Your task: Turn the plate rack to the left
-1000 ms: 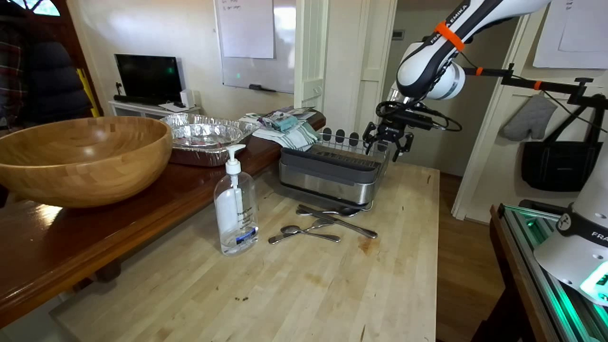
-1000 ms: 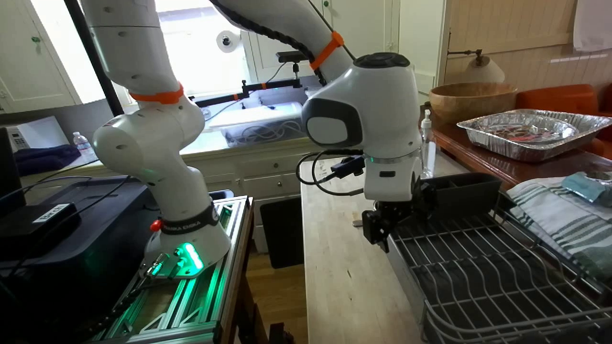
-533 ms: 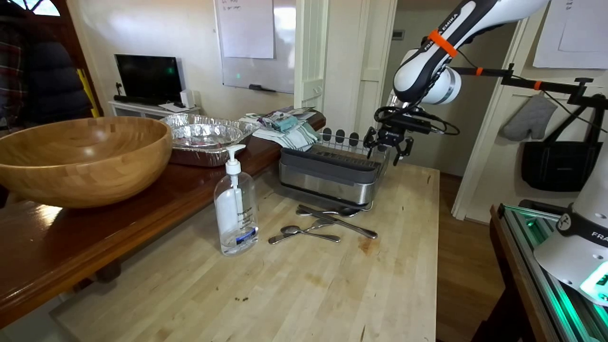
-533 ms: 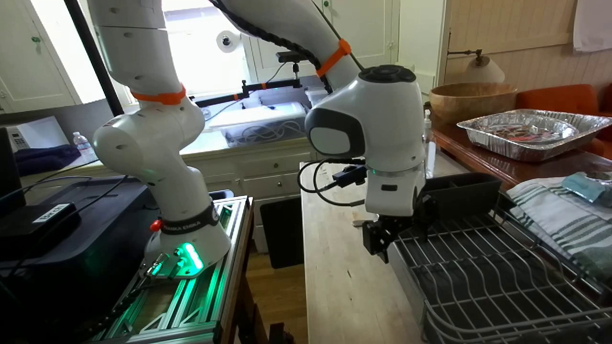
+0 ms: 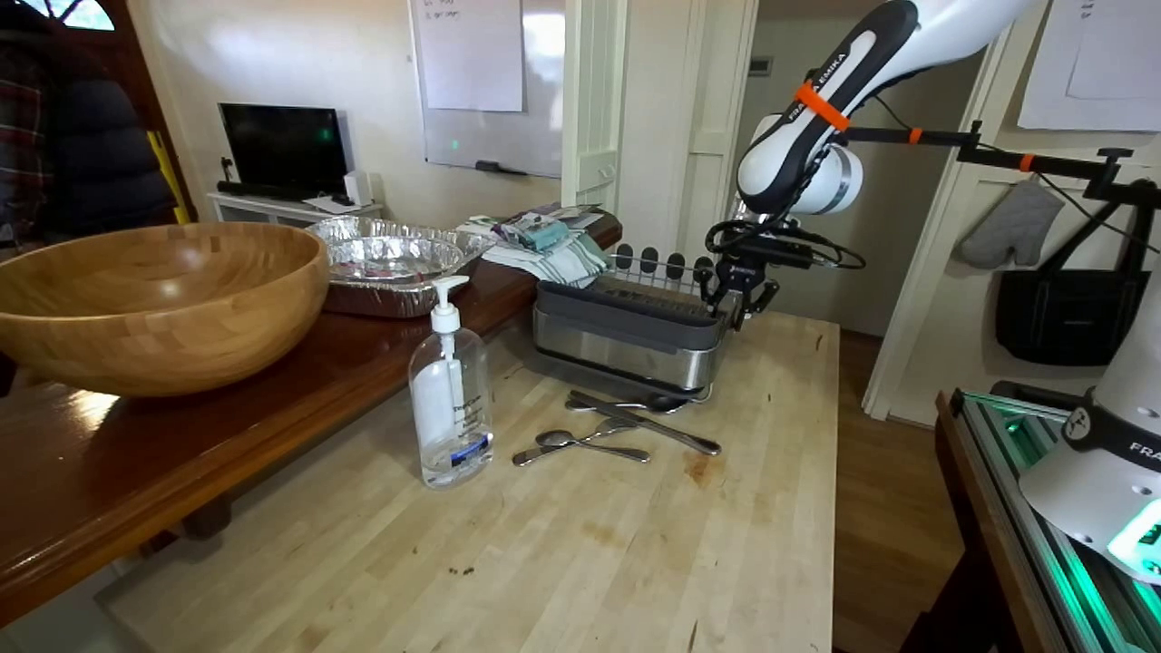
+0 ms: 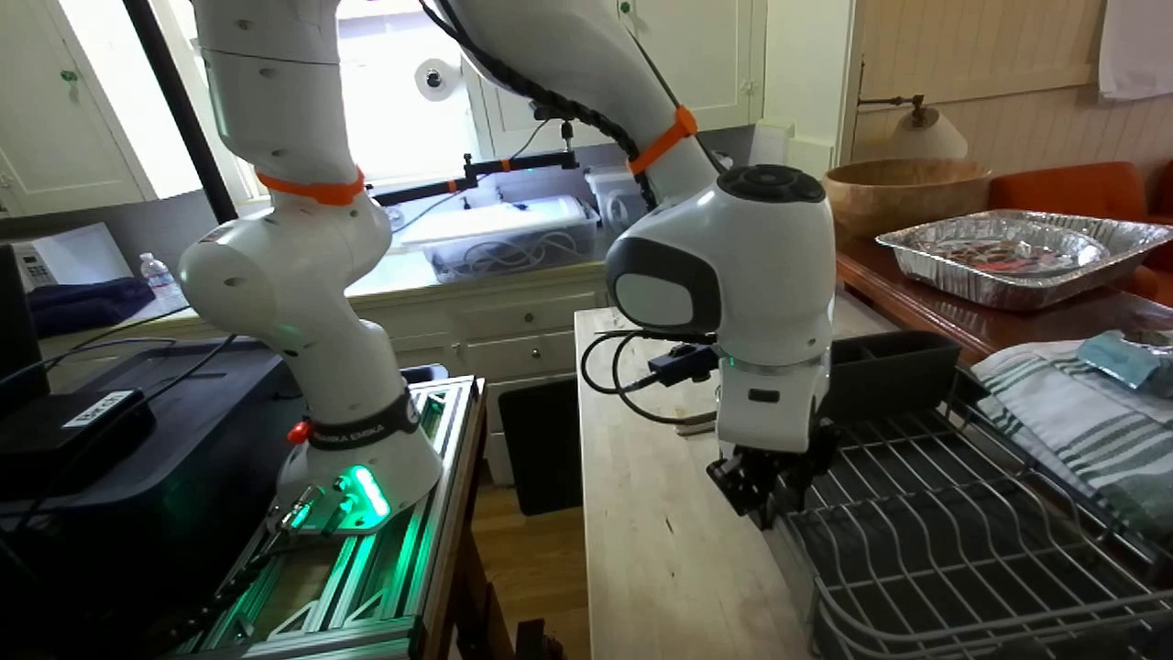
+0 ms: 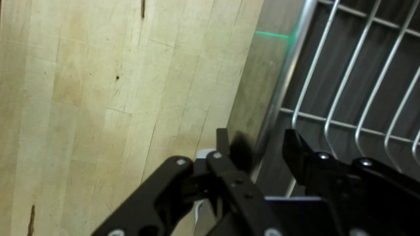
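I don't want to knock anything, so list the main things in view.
dish rack: one, silver-grey, on worktop
worktop: one, pale wood, beside dark table
dark table: one, reddish brown, alongside worktop
cutlery holder: one, dark grey, at dish rack's end
cutlery: four pieces visible, silver, on worktop
pump bottle: one, clear, on worktop
wooden bowl: one, light brown, on dark table
foil trays: two, silver, nested on dark table
towel: count unclear, white with green stripes, on dark table
television: one, black, back of room
whiteboard: one, white, back of room
oven mitt: one, grey, hanging in background
bag: one, black, hanging near oven mitt
robot arm: one, white, beside and above worktop
pincer: one, black, open, seemingly astride dish rack's rim, contact unclear
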